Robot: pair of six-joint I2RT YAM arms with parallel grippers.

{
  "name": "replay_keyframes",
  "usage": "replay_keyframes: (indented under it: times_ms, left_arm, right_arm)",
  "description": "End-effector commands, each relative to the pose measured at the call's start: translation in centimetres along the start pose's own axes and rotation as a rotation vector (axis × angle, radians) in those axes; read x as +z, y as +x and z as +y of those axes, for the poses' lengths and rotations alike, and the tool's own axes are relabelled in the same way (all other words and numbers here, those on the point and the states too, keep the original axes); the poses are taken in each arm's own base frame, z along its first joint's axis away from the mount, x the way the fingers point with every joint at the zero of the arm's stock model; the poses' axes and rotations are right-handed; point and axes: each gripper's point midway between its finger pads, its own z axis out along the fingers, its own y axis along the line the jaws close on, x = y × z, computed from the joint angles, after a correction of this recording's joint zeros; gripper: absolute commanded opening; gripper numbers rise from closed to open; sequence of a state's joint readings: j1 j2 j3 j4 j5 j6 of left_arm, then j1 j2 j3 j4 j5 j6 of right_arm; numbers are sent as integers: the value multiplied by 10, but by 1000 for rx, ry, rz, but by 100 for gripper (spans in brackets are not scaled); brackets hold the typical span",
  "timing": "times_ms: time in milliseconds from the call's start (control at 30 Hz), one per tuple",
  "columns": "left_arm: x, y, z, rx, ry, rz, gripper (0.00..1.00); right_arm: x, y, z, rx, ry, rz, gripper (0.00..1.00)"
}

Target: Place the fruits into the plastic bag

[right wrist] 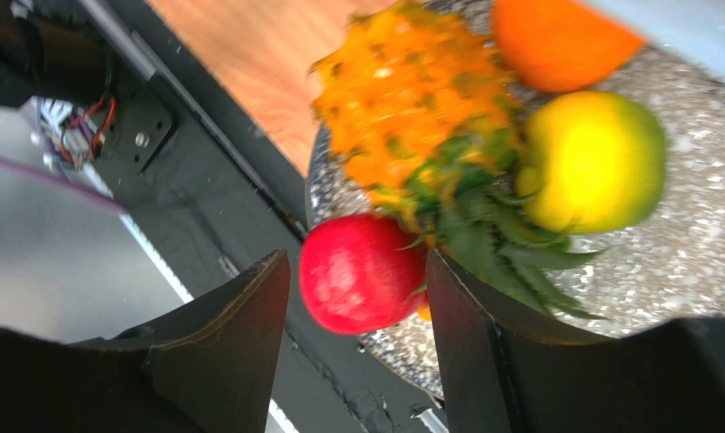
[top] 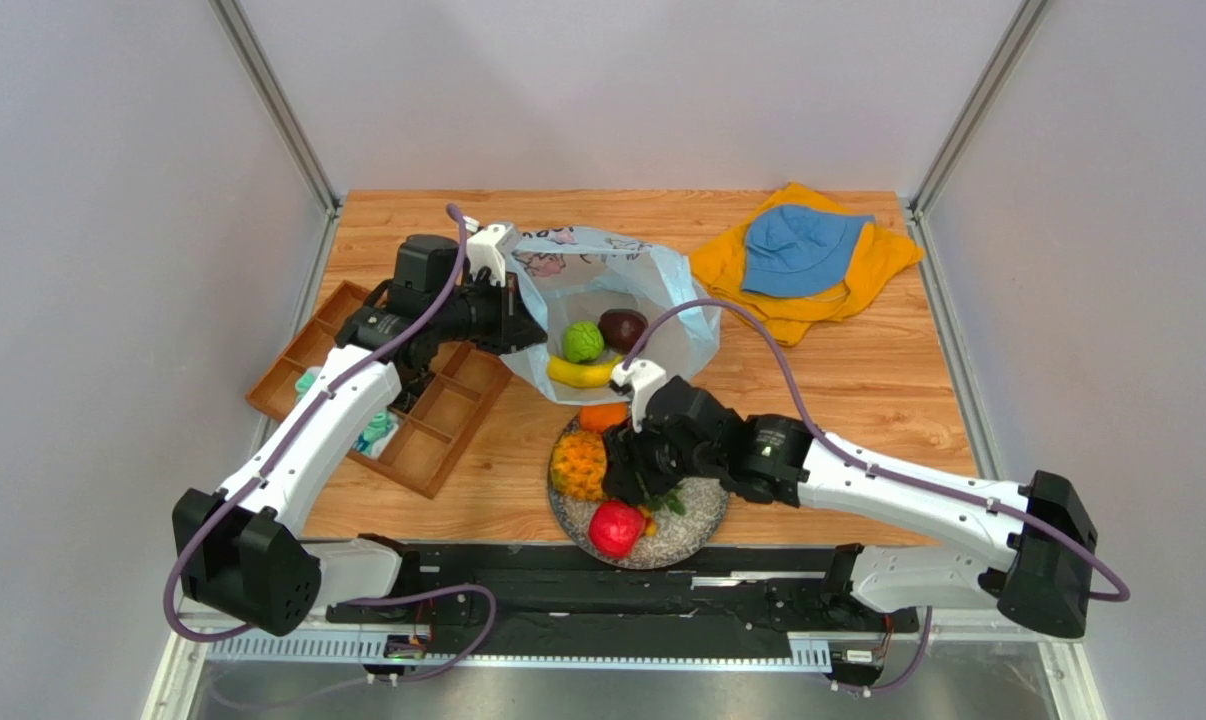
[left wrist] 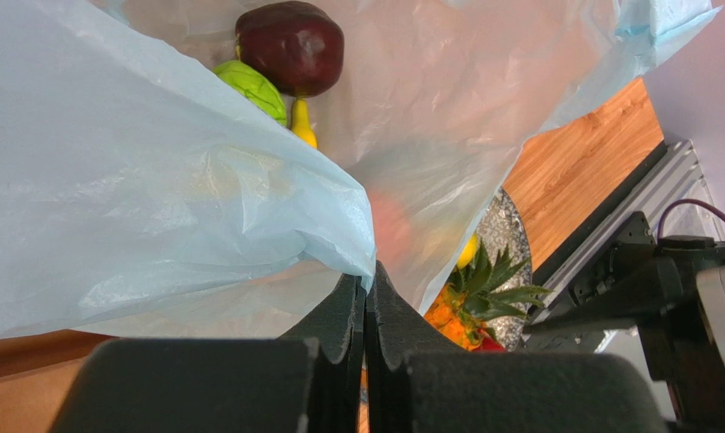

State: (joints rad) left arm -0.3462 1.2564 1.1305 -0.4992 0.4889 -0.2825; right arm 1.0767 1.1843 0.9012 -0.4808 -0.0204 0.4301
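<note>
The light blue plastic bag lies open at mid-table. Inside it are a green cabbage, a dark maroon fruit and a yellow banana. My left gripper is shut on the bag's rim and holds it up. On the speckled plate lie a red apple, a pineapple, an orange and a yellow-green fruit. My right gripper hangs open over the plate. The red apple sits beyond its fingertips.
A wooden compartment tray sits left of the bag, under my left arm. A blue hat on a yellow cloth lies at the back right. The plate is close to the black rail along the table's front edge.
</note>
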Motion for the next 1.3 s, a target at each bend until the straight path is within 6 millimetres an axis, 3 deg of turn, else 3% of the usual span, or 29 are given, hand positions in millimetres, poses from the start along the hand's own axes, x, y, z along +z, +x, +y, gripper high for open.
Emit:
replay_keyframes:
  times_ms: [0, 433, 600, 767, 1133, 1233, 1267]
  left_arm:
    - [-7, -16, -10, 29, 29, -43, 0]
    - [-9, -17, -10, 33, 29, -50, 0]
    - [-9, -17, -10, 33, 29, -49, 0]
    - [-9, -17, -12, 31, 37, -51, 0]
    - [-10, -17, -12, 32, 38, -52, 0]
    - [-10, -17, -13, 33, 42, -53, 0]
    - [-9, -17, -12, 32, 39, -52, 0]
  right_arm:
    - [0, 2, 11, -78, 50, -32, 63]
    - [26, 45, 27, -365, 168, 131, 73]
    - [31, 52, 34, -395, 160, 159, 73]
    - [35, 62, 27, -413, 191, 193, 74]
    - [47, 77, 21, -434, 204, 252, 73]
    - [50, 83, 18, -439, 213, 272, 71]
    - [50, 84, 18, -441, 212, 280, 64]
